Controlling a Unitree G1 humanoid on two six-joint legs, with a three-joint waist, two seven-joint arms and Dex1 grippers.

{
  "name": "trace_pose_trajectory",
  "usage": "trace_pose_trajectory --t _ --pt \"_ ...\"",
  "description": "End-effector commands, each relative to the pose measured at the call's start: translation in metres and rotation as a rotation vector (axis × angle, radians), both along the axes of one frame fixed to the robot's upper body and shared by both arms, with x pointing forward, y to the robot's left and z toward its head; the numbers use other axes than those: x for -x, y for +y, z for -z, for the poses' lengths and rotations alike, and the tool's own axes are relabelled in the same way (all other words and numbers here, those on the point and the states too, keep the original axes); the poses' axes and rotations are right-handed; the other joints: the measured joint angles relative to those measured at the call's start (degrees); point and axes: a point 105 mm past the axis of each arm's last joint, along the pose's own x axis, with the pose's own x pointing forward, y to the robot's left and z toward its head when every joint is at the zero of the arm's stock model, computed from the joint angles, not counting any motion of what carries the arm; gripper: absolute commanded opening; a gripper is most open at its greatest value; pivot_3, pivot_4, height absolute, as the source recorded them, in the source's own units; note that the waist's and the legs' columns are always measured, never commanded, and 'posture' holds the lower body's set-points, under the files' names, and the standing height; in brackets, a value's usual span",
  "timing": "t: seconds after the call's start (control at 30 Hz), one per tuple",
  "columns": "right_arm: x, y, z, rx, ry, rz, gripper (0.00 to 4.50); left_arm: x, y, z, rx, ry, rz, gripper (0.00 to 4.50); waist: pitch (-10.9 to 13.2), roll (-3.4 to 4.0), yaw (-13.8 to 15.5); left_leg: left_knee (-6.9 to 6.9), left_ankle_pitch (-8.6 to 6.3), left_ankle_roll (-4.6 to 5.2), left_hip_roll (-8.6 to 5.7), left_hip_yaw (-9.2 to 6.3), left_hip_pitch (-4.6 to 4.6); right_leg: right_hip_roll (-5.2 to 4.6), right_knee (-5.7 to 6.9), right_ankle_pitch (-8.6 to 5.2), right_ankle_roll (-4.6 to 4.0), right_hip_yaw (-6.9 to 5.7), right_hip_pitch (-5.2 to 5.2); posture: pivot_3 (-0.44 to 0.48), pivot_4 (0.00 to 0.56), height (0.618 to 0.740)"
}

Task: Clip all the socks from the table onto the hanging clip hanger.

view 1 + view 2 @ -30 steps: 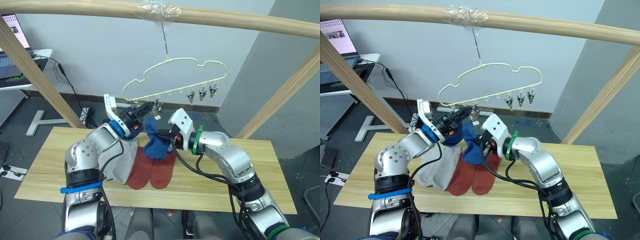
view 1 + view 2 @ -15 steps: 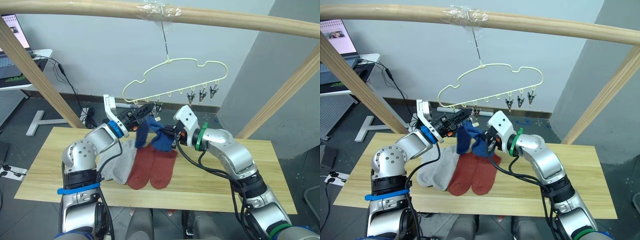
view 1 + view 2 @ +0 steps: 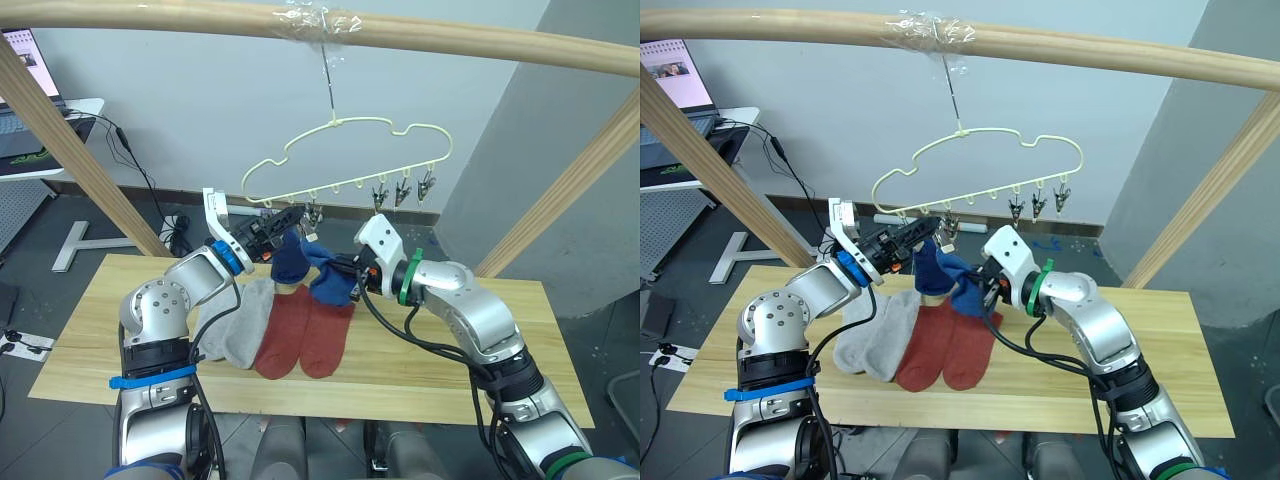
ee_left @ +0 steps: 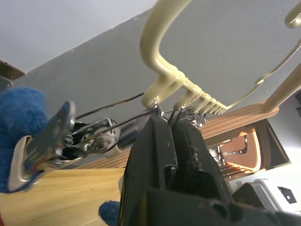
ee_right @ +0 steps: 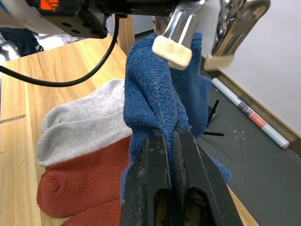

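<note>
Right gripper (image 5: 170,141) pinched on a fold of a blue sock (image 3: 325,275), holding it up off the table (image 3: 120,345) just below the hanger (image 3: 345,160). Left gripper (image 3: 285,222) clamped on the wire handles of a clip (image 4: 56,136) at the hanger's left end – clip jaws close against the blue knit, though cannot tell whether biting it. Hanger hooked from the pole (image 3: 480,45) overhead; three more clips (image 3: 402,192) dangling bare toward its right side. Flat on the table under the arms – two grey socks (image 3: 235,330) beside two red socks (image 3: 305,335), edges touching
</note>
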Motion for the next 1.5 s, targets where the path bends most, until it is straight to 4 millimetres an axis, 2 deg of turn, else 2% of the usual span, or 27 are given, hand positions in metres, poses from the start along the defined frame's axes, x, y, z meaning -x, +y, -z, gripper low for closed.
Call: trace_pose_trajectory --t 0.03,0.27,0.53,0.7,1.03,1.13,1.33,1.5 --pt "0.001 -0.002 -0.016 -0.034 -0.048 -0.003 0.01 0.003 0.001 -0.007 -0.014 -0.031 0.001 0.00 0.00 0.00 -0.01 0.00 0.00 0.00 0.00 0.00 0.00 0.00 0.00 0.00 0.00 0.00 0.00 0.292 0.179 0.740" --pt "0.000 -0.004 -0.021 -0.043 -0.057 0.002 0.01 0.004 0.000 -0.008 -0.017 -0.031 0.005 0.00 0.00 0.00 -0.05 0.00 0.00 0.00 0.00 0.01 0.00 0.00 0.00 0.00 0.01 0.01 0.00 0.290 0.180 0.740" --pt "-0.002 0.010 -0.026 -0.068 -0.065 -0.009 0.01 0.003 -0.003 -0.009 -0.018 -0.033 0.010 0.00 0.00 0.00 -0.11 0.00 0.00 0.00 0.00 0.00 0.00 0.00 0.00 -0.01 0.01 0.00 -0.01 0.287 0.181 0.740" --pt "-0.001 0.017 -0.026 -0.076 -0.065 -0.019 0.01 0.004 -0.004 -0.010 -0.020 -0.037 0.010 0.00 0.01 0.00 -0.12 -0.01 0.00 0.00 0.00 0.00 -0.01 0.00 -0.01 0.00 0.01 0.00 -0.01 0.290 0.183 0.740" --pt "-0.001 0.018 -0.023 -0.069 -0.063 -0.021 0.01 0.005 -0.002 -0.010 -0.035 -0.069 0.019 0.00 0.01 0.01 -0.13 -0.01 0.00 0.00 0.00 0.01 -0.01 0.00 -0.01 -0.01 0.01 0.00 -0.01 0.290 0.185 0.740" --pt "-0.001 0.017 -0.022 -0.066 -0.063 -0.017 0.00 0.005 0.000 -0.010 -0.028 -0.065 0.016 0.78 0.01 0.01 -0.14 -0.01 0.00 0.00 0.00 0.00 -0.02 0.00 -0.01 -0.01 0.01 0.00 -0.02 0.290 0.186 0.740" --pt "-0.002 0.019 -0.018 -0.062 -0.059 -0.016 0.00 0.008 0.004 -0.009 -0.034 -0.063 0.002 2.81 0.02 0.01 -0.16 -0.02 0.00 0.00 0.00 0.00 -0.02 0.00 -0.02 -0.01 0.02 0.00 -0.03 0.293 0.187 0.740" --pt "-0.004 0.021 -0.016 -0.063 -0.057 -0.013 0.00 0.007 0.017 -0.009 -0.073 -0.064 -0.046 4.31 0.02 0.02 -0.17 -0.02 0.00 0.00 0.01 0.00 -0.02 0.00 -0.02 -0.01 0.02 0.01 -0.04 0.300 0.188 0.740"
